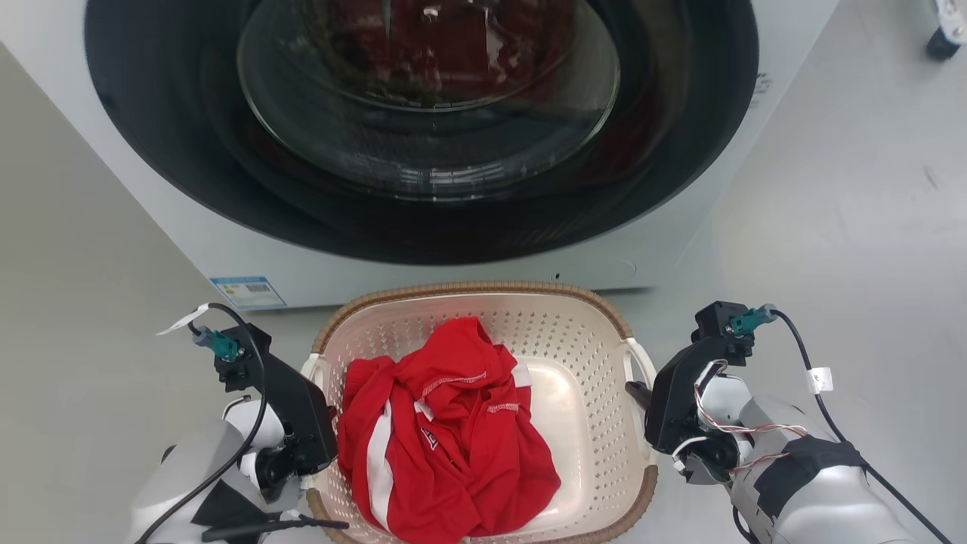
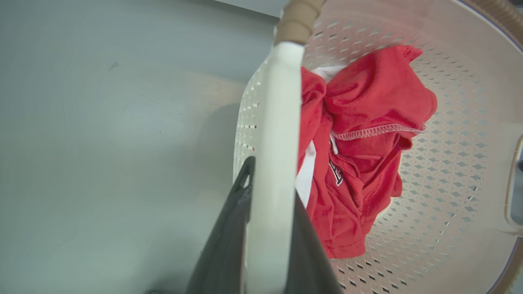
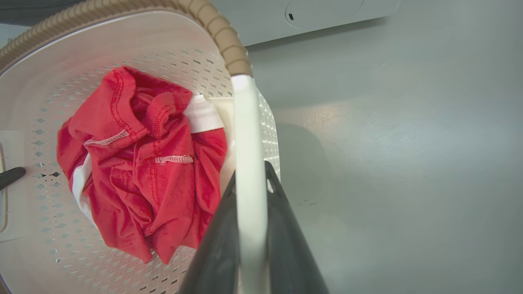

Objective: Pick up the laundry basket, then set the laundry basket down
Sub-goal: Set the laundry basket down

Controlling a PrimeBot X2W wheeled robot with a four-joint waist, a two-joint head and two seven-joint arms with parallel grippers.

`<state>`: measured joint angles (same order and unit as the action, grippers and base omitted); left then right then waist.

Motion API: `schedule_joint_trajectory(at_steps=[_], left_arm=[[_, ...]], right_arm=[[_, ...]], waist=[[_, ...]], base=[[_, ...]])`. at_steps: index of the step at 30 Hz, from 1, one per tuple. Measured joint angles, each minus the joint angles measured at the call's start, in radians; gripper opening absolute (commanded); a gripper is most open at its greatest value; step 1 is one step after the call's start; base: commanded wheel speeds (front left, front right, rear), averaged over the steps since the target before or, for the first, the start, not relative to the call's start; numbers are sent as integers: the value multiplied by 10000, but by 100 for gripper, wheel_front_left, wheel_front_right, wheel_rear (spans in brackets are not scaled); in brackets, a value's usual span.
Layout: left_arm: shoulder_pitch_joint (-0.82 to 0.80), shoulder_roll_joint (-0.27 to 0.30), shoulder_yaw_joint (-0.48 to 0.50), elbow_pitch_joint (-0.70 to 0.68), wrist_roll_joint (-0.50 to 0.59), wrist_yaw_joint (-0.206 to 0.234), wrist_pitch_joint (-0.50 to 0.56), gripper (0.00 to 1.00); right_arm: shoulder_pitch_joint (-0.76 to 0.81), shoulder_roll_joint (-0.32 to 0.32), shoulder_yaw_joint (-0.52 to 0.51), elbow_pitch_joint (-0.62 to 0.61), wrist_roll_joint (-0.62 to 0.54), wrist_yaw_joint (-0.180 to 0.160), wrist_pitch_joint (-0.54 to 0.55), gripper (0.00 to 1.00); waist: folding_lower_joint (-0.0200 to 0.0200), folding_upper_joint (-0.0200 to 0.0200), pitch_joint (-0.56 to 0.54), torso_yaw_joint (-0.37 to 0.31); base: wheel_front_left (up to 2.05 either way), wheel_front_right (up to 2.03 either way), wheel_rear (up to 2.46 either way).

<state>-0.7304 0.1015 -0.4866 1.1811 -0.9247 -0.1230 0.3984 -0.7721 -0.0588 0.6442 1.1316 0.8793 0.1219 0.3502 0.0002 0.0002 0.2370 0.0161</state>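
Basket (image 1: 574, 332) handles clamped in left gripper (image 2: 271, 179), right gripper (image 3: 250, 171)

I see a smooth, pale grey floor (image 1: 831, 227) that shines a little. A big white washing machine (image 1: 227, 257) stands on it, straight ahead of the left gripper (image 2: 271, 183) and the right gripper (image 3: 250, 173). The laundry basket (image 1: 574, 355) is between the 2 grippers, low over the floor. I cannot tell if its bottom touches the floor. A soft shadow (image 3: 302, 163) lies on the floor just outside the right gripper. A few tiny dark marks (image 3: 306, 202) dot the floor close to it. Far ahead of that gripper and off to its right, 1 small dark wheel (image 1: 942, 44) rests on the floor.
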Motion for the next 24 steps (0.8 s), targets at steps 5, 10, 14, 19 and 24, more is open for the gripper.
schedule_joint_trajectory(at_steps=[5, 10, 14, 19, 24], left_arm=[[-58, -10, -94, -102, 98, 0, -487, 0], [-134, -4, -201, -230, 161, 0, -869, 0], [-301, -4, -272, -364, 255, 0, -1292, 0], [-537, -29, -351, -523, 491, 0, -1848, 0], [-702, -19, -405, -575, 568, 0, -2410, 0]], right_arm=[[-151, -6, 33, 0, -82, -31, -364, 0], [-278, -25, 92, 15, -176, -33, -717, 0], [-564, -81, 115, 15, -309, -33, -1047, 0], [-882, -180, 174, -2, -546, -35, -1499, 0], [-1288, -234, 428, -13, -848, -77, -1864, 0]], waist=[[0, 0, 709, -20], [0, 0, 1440, -25], [1, 0, 2034, -15], [1, 0, 2773, 20], [0, 0, 3669, 68]], base=[[0, 0, 0], [0, 0, 0], [0, 0, 0], [0, 0, 0], [0, 0, 0]])
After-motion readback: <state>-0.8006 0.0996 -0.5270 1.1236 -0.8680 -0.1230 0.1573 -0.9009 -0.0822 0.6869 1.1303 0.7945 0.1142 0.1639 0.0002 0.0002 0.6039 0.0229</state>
